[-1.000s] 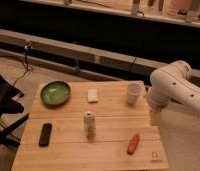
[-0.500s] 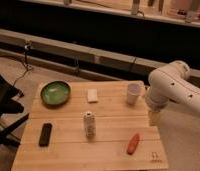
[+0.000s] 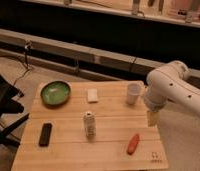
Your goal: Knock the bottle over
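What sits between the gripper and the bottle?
In the camera view, only bare wooden table separates the gripper, at the table's right edge, from the upright bottle.

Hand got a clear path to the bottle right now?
Probably yes. The hand hangs at the right edge of the table; bare boards lie between it and the upright bottle. The cup sits behind that line, the orange object nearer the camera.
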Available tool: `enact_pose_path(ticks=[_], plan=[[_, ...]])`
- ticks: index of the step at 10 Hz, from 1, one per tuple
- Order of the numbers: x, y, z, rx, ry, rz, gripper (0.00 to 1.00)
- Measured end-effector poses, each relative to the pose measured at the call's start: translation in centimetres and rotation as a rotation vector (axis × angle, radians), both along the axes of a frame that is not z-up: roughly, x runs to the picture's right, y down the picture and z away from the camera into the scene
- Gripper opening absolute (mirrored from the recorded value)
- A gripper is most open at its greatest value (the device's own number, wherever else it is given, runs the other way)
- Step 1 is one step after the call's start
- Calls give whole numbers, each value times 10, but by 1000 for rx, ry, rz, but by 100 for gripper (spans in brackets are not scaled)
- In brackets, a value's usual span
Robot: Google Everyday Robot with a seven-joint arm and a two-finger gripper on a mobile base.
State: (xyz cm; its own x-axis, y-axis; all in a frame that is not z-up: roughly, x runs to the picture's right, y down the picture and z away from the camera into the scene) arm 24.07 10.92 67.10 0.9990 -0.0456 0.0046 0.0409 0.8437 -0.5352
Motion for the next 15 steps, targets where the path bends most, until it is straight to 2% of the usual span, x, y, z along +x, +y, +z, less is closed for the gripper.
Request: enact_pose_path(ticks=[9, 10, 12, 13, 15], plan=[[-19, 1, -1, 13, -43, -38, 79], [-21, 2, 0, 15, -51, -45, 73], [-28, 3, 1, 19, -69, -58, 54], [-33, 4, 1, 20, -80, -66, 48], [-38, 5, 2, 22, -95, -76, 46]])
